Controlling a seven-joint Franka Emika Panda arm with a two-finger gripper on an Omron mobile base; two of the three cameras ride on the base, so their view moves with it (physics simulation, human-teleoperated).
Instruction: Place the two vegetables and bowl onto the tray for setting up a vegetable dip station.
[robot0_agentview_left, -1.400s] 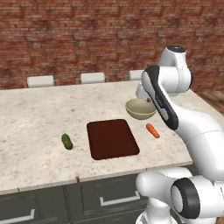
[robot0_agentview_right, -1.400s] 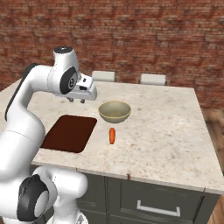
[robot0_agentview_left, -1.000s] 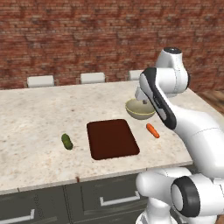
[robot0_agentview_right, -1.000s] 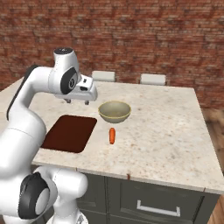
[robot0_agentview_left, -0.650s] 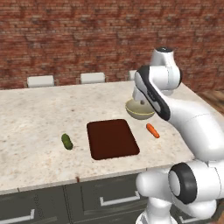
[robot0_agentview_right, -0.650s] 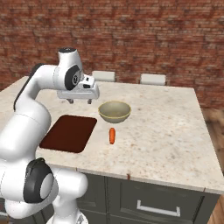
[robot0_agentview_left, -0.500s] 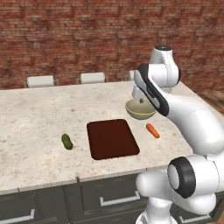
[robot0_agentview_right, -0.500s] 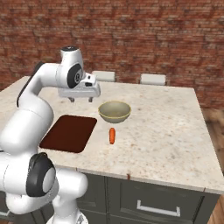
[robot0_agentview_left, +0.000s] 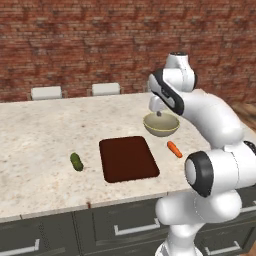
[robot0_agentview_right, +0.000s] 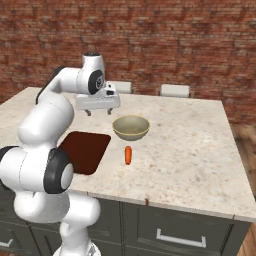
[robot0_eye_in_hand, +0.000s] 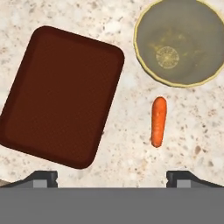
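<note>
You are at a speckled stone counter (robot0_agentview_left: 40, 125) in front of a brick wall. Your pincer (robot0_agentview_right: 98, 112) hangs above the counter with its fingers spread wide and nothing between them, beside the bowl (robot0_agentview_right: 131, 127). In the hand view, the carrot (robot0_eye_in_hand: 158, 121) lies just below the bowl and the tray (robot0_eye_in_hand: 61, 95) sits bare next to it. The cucumber (robot0_agentview_left: 76, 161) lies apart on the tray's far side. Nothing is on the tray yet; all three items remain to be placed.
</note>
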